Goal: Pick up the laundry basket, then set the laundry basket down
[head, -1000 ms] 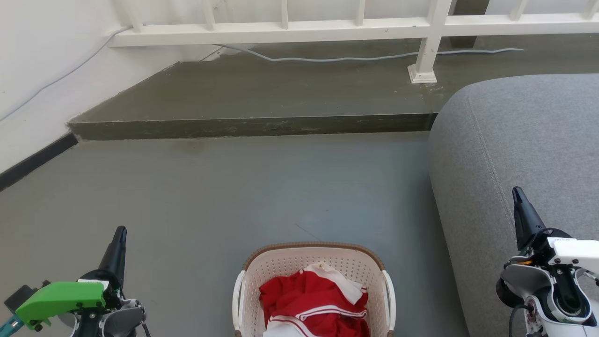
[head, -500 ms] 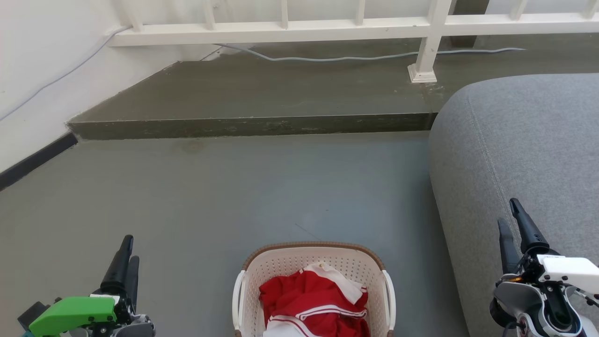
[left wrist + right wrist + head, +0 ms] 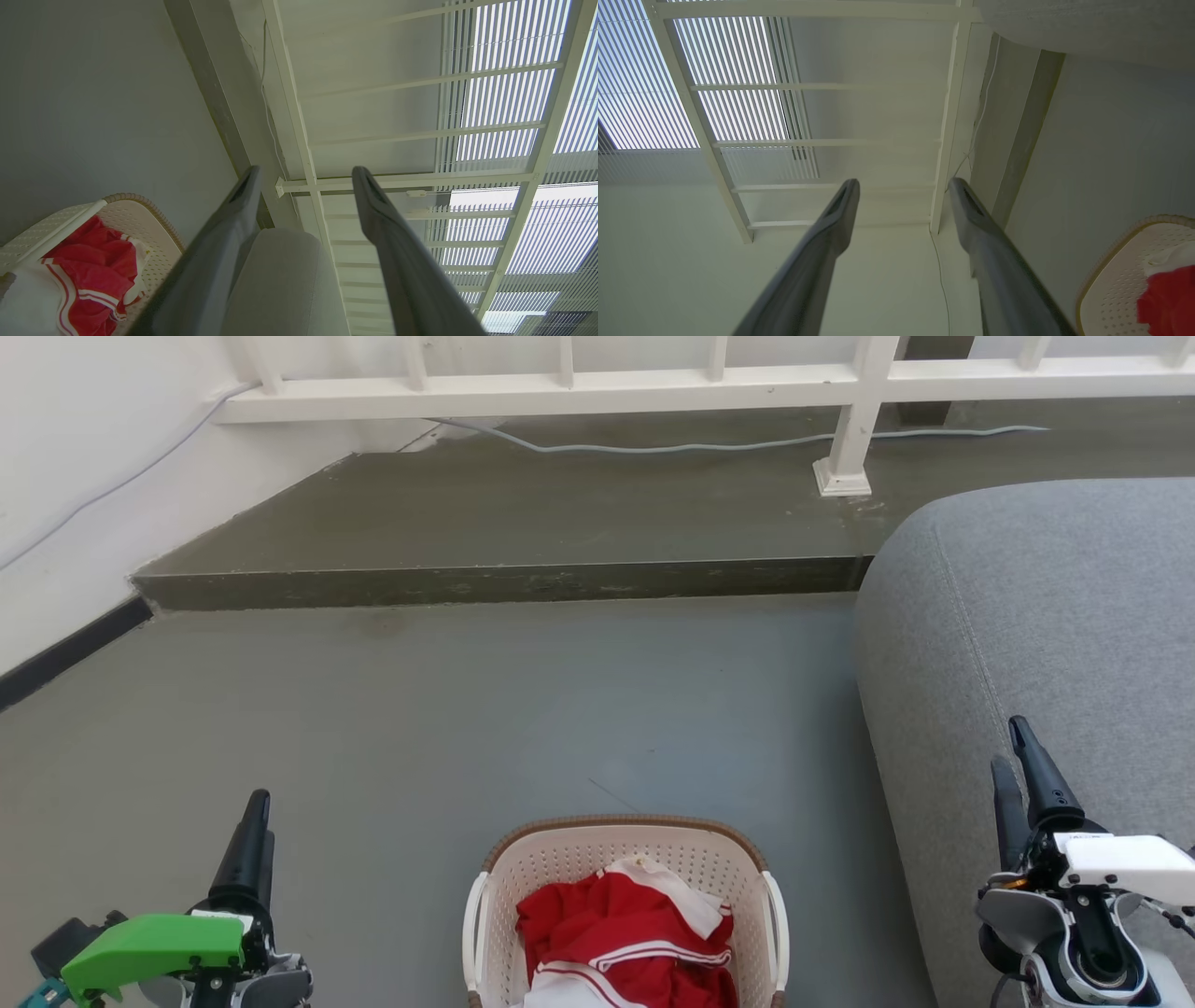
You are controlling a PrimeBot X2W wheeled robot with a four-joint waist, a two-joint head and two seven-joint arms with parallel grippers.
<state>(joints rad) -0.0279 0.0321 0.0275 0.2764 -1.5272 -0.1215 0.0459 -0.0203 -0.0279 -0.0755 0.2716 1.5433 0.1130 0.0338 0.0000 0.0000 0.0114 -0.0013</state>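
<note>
The laundry basket (image 3: 579, 863) is cream-white and perforated with a brown woven rim and white side handles. It stands on the grey floor at the bottom centre of the head view, holding red and white clothing (image 3: 625, 933). My left gripper (image 3: 257, 817) is at the lower left, well apart from the basket, fingers pointing up and open, as its wrist view shows (image 3: 303, 175) with the laundry basket (image 3: 140, 219) at lower left. My right gripper (image 3: 1010, 747) is at the lower right over the sofa, open (image 3: 903, 182), with the laundry basket (image 3: 1115, 275) at the lower right corner.
A grey sofa (image 3: 1046, 616) fills the right side, close to the basket. A raised dark step (image 3: 504, 583) crosses the floor ahead, with a white railing (image 3: 579, 392) and a grey cable (image 3: 672, 448) on it. A white wall (image 3: 75, 476) stands at the left.
Both grippers dipped lower half a second ago and have risen a little since. The right gripper's two fingers now show apart. The basket has not moved.
</note>
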